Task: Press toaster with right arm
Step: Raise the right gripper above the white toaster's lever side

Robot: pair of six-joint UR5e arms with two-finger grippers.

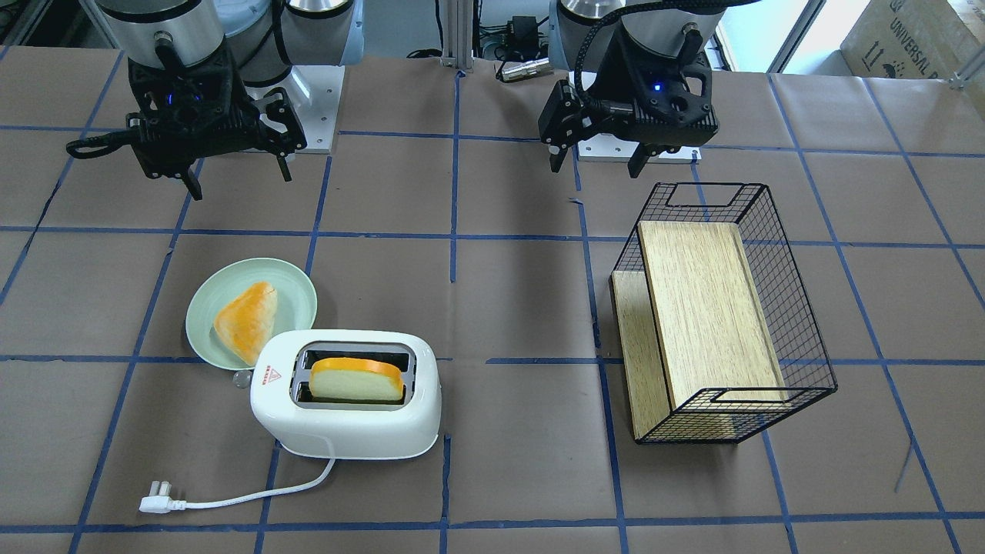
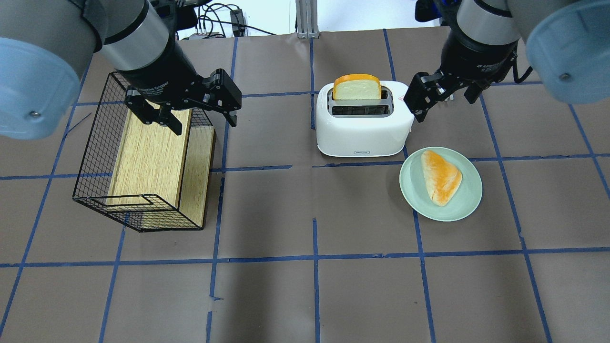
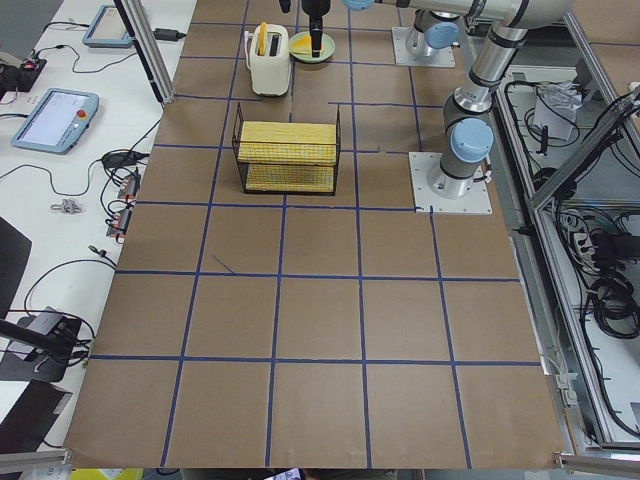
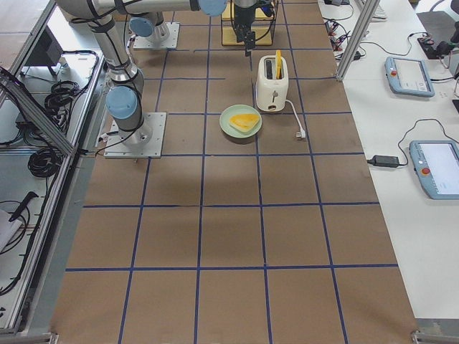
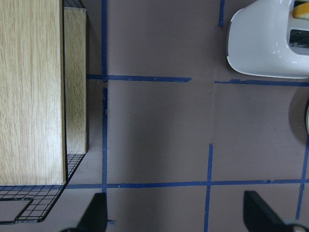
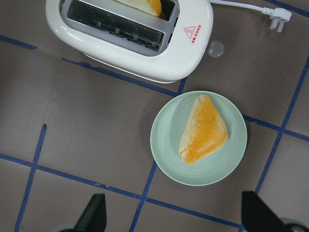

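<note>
The glossy white toaster (image 1: 346, 419) stands on the brown table with a bread slice (image 1: 358, 381) upright in one slot and a red triangle sticker by its end. It also shows in the overhead view (image 2: 362, 133) and the right wrist view (image 6: 135, 53). A small round lever knob (image 6: 216, 48) sticks out of its end beside the plate. My right gripper (image 1: 240, 181) is open and empty, hanging above the table on the robot's side of the plate, apart from the toaster. It also shows in the overhead view (image 2: 443, 107). My left gripper (image 1: 596, 168) is open and empty above the table beside the basket.
A pale green plate (image 1: 204, 308) holding a triangular bread piece (image 1: 246, 319) sits just beside the toaster's end. The toaster's white cord ends in a plug (image 1: 158, 504) lying on the table. A black wire basket (image 1: 800, 346) with wooden boards stands under the left arm's side.
</note>
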